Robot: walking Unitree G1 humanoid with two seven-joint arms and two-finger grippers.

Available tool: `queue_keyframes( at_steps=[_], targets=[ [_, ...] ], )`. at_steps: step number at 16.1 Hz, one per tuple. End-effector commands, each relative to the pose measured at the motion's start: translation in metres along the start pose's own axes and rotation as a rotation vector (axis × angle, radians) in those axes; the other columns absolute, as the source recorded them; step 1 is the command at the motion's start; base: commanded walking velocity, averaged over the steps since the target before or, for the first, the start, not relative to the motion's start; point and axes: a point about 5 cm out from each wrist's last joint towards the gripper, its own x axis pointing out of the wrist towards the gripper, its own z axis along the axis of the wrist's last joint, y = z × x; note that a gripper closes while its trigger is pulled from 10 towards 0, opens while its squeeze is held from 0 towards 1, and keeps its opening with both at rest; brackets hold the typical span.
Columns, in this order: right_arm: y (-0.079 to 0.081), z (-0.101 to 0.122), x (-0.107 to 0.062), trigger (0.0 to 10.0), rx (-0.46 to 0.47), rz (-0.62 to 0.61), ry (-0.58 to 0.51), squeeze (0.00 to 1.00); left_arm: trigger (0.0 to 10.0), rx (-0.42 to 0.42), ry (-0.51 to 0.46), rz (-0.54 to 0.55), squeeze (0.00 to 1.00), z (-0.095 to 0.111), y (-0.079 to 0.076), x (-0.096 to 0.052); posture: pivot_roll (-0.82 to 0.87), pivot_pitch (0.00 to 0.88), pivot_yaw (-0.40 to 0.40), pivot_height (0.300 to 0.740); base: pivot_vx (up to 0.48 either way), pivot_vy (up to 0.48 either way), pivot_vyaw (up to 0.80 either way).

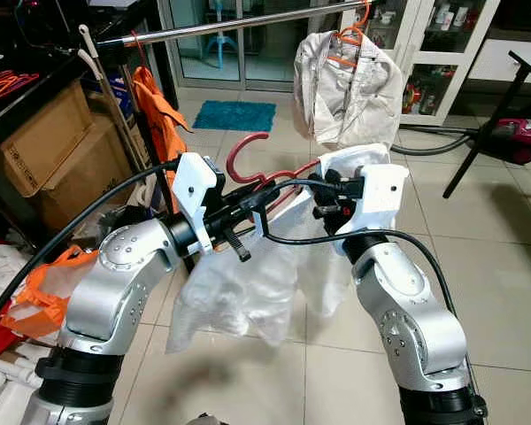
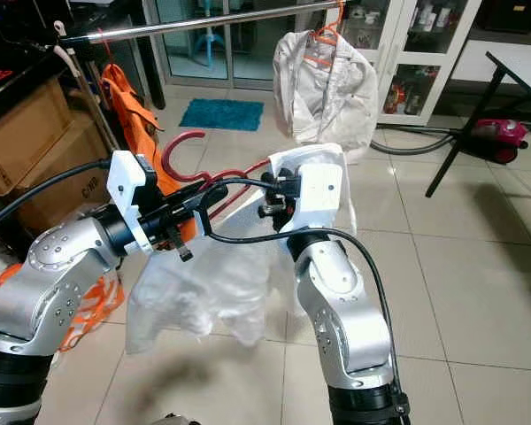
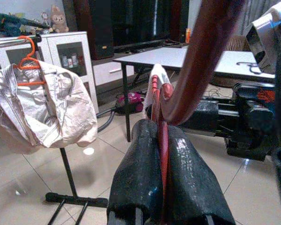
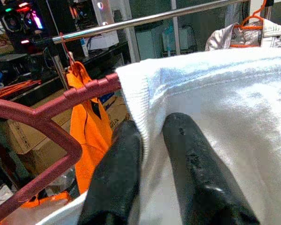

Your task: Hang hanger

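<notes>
Nearest the head camera, two silver arms are raised side by side, and a dark red hanger (image 1: 267, 173) draped with a white garment (image 1: 248, 283) is held between them. The left gripper (image 3: 162, 154) is clenched on the hanger just below its hook, the red bar being pinched between the two black fingers (image 3: 138, 173). The right gripper (image 4: 152, 140) is closed on a fold of the white garment at the hanger's shoulder, cloth being caught between its fingers (image 4: 117, 178). The hanger's hook is seen curving upward, below and well apart from the steel rail (image 1: 239, 25) that runs across the top of the scene.

Two garments are counted on the rail: an orange one (image 1: 155, 111) on the robot's left and a pale grey one (image 1: 347, 84) on an orange hanger (image 1: 350, 40) on its right. Two cardboard boxes (image 1: 57, 155) are stacked at the left. One blue mat (image 1: 235, 115) lies on the tiled floor (image 1: 478, 266) beyond the rail.
</notes>
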Motion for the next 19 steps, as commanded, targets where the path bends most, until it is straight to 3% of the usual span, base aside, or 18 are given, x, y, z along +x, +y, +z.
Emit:
queue_keyframes(
  at_steps=[1, 6, 7, 12, 16, 19],
  targets=[
    [0.000, 0.002, 0.003, 1.3, -0.003, 0.001, 0.001, 0.00, 10.0, 0.046, -0.037, -0.005, 0.00, 0.012, 0.002, 0.002, -0.04, 0.000, 0.031, 0.740, 0.000, 0.000, 0.00],
    [-0.001, 0.003, 0.003, 1.3, -0.005, 0.000, -0.003, 0.00, 10.0, 0.051, -0.028, 0.008, 0.00, 0.010, 0.004, 0.001, -0.04, 0.000, 0.031, 0.740, 0.000, 0.000, 0.00],
    [-0.001, 0.004, 0.000, 0.0, -0.003, 0.005, -0.010, 0.00, 10.0, 0.053, -0.012, 0.049, 0.00, 0.007, 0.010, -0.001, -0.04, 0.000, 0.031, 0.740, 0.000, 0.000, 0.00],
    [-0.002, 0.005, -0.010, 0.0, -0.006, 0.061, -0.027, 0.00, 10.0, 0.070, 0.004, 0.130, 0.00, 0.005, 0.024, -0.007, -0.04, 0.000, 0.031, 0.740, 0.000, 0.000, 0.00],
    [-0.003, 0.006, -0.009, 0.0, -0.017, 0.060, -0.024, 0.00, 10.0, 0.067, -0.012, 0.068, 0.00, 0.007, 0.013, -0.002, -0.05, 0.000, 0.030, 0.740, 0.000, 0.000, 0.00],
    [0.005, 0.010, 0.005, 0.0, -0.081, 0.069, -0.034, 0.00, 10.0, 0.081, 0.023, -0.042, 0.00, 0.002, -0.005, 0.005, -0.05, 0.000, 0.031, 0.740, 0.000, 0.000, 0.00]
  ],
)
